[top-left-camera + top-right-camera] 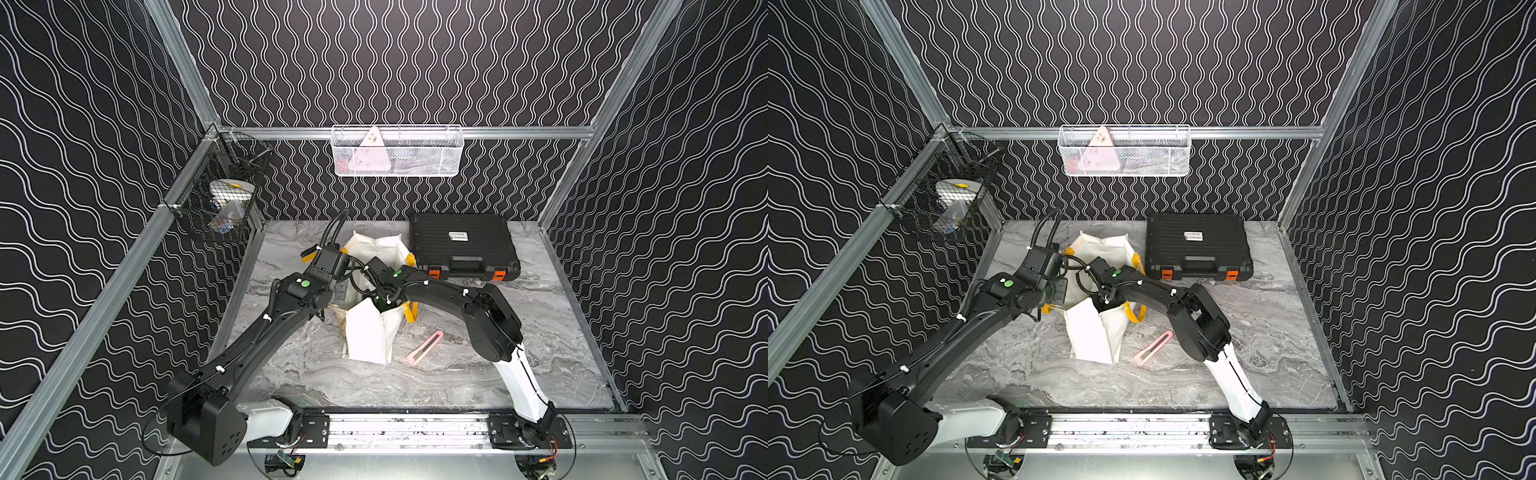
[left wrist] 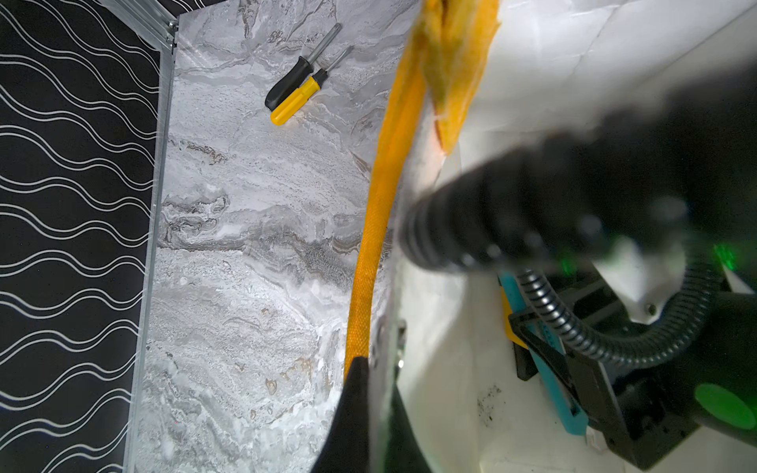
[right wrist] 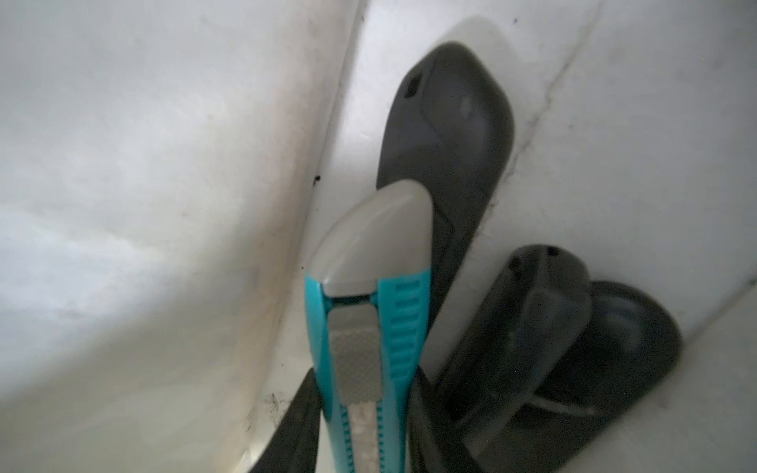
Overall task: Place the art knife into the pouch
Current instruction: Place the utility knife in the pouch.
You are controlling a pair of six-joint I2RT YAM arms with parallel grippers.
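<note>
The right gripper (image 3: 364,426) is down inside the pouch (image 1: 368,336), jaws narrowed around the teal art knife (image 3: 368,295) — knife within the white walls. The left gripper (image 2: 370,393) is pinched closed — apparently on the rim by the yellow handle (image 2: 381,204).

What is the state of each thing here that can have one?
pouch: open, standing.
left pincer: shut on pouch.
right pincer: shut on teal art knife, inside pouch.
teal art knife: held, inside pouch.
pink knife: lying loose on table.
black case: closed.
</note>
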